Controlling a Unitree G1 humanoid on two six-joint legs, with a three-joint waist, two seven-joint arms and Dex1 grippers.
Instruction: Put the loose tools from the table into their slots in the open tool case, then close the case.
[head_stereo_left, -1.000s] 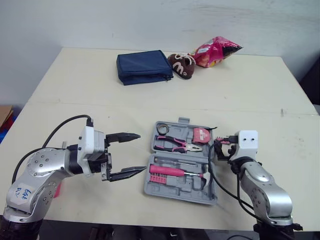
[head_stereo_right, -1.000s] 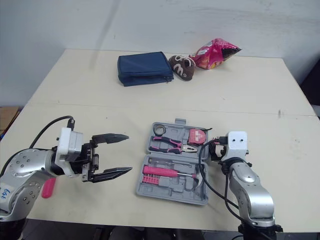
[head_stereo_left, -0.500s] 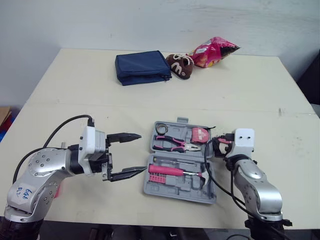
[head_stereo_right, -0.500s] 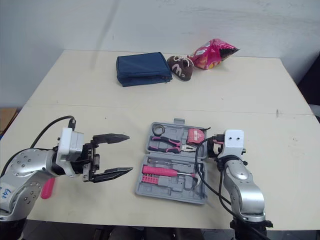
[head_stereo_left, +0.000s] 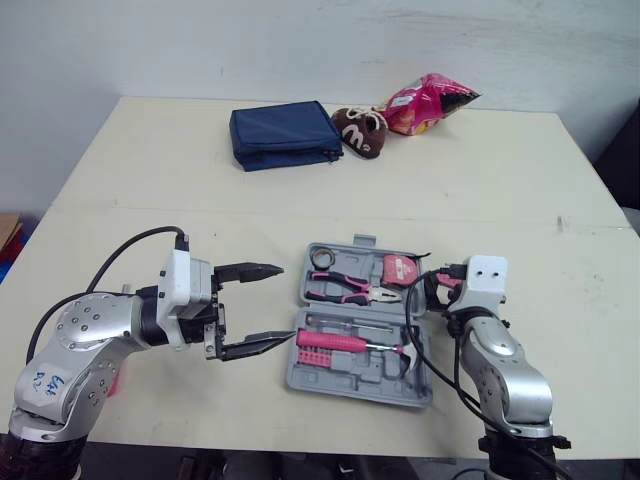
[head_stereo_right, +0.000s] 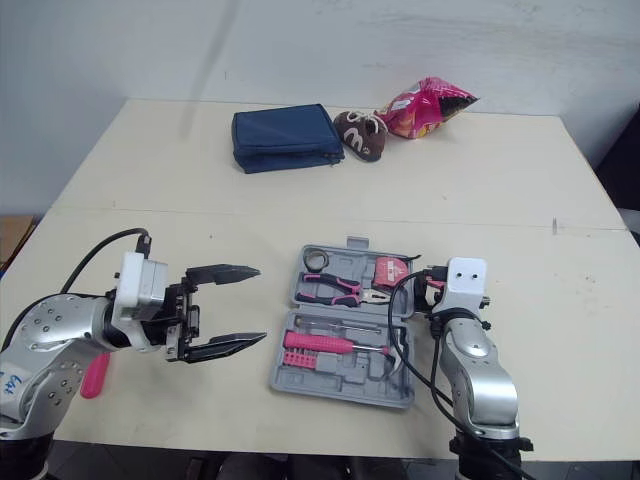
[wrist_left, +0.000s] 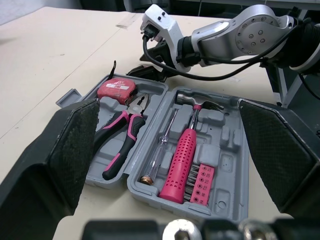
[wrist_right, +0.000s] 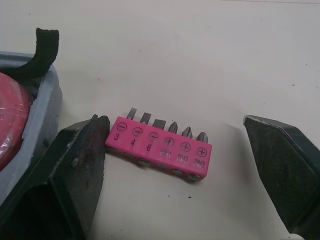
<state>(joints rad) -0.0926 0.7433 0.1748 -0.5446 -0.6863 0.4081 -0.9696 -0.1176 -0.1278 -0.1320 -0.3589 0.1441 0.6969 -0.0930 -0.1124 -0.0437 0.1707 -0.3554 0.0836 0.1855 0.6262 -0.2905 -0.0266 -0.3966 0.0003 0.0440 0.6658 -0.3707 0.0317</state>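
Pink bit holder (wrist_right: 159, 149) lies on the tabletop (head_stereo_left: 150, 160) inside your wide-open right hand (wrist_right: 175, 125); left hand (head_stereo_left: 285, 303) gapes wide too.

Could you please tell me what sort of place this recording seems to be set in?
Probably a lab or test room: a plain cream table against a bare white wall, laid out with what look like staged props, an open tool case, a blue pouch and a snack bag.

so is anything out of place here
Yes. A pink bit holder lies loose on the table just outside the tool case, between the right gripper's open fingers, not in a slot. Another pink object lies near the table's front left edge, partly hidden; I cannot tell what it is.
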